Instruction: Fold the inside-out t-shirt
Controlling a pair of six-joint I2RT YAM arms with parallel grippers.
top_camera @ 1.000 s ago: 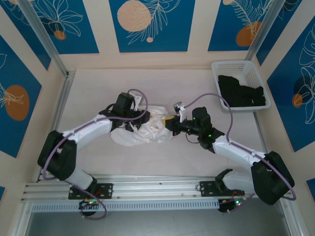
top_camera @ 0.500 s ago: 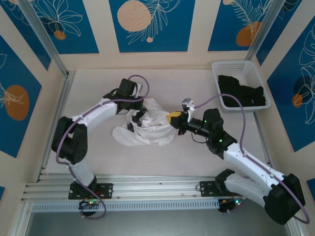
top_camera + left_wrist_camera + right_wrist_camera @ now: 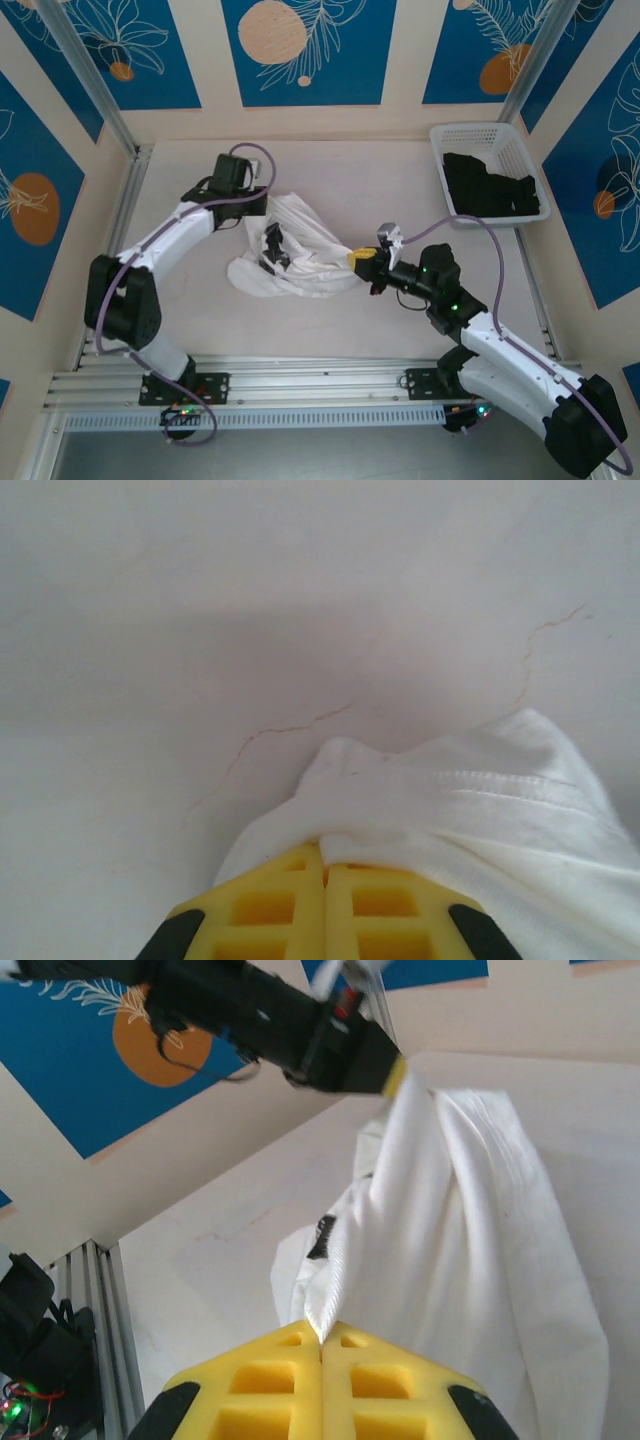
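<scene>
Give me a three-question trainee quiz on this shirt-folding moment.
1. True or false: the left gripper and the right gripper are both shut on the t-shirt.
2. What lies in the basket? A) a black garment B) a white towel C) a cup
3. Is the t-shirt spread flat or bunched up?
Key: 1 true; 2 A; 3 bunched up.

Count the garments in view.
2. The wrinkled white cloth t-shirt is bunched on the pale table; the black garment is in the white plastic basket, far right. More may hide under it.
</scene>
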